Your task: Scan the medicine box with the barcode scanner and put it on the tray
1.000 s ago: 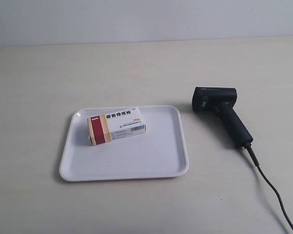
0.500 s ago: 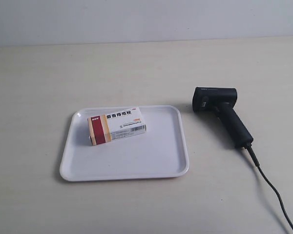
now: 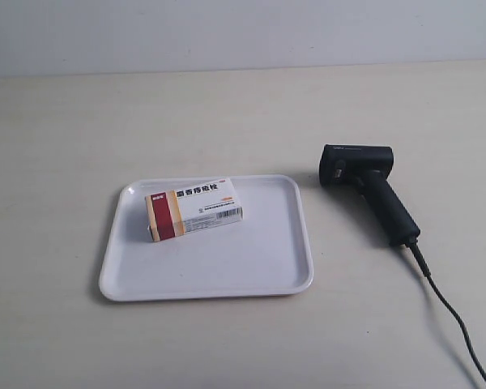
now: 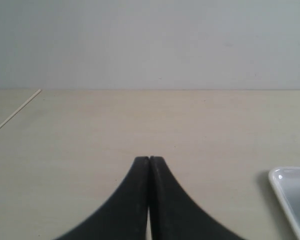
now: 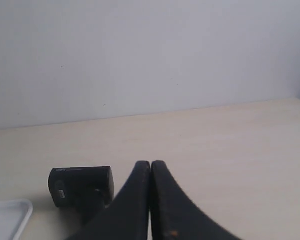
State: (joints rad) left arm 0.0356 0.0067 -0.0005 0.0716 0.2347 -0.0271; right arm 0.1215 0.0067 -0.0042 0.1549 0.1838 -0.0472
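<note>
The medicine box (image 3: 193, 209), white with a dark red and tan end, lies flat on the white tray (image 3: 227, 267), in its far left part. The black barcode scanner (image 3: 371, 191) lies on the table to the right of the tray, its cable (image 3: 454, 320) trailing toward the front right corner. Neither arm appears in the exterior view. My left gripper (image 4: 149, 159) is shut and empty above bare table, with a tray corner (image 4: 290, 192) off to one side. My right gripper (image 5: 150, 163) is shut and empty too, with the scanner head (image 5: 81, 185) just beyond and beside it.
The pale wooden table (image 3: 227, 121) ends at a plain light wall (image 3: 243, 32) at the back. A thin seam line (image 4: 15, 114) crosses the table in the left wrist view. A tray corner (image 5: 10, 215) shows beside the scanner in the right wrist view.
</note>
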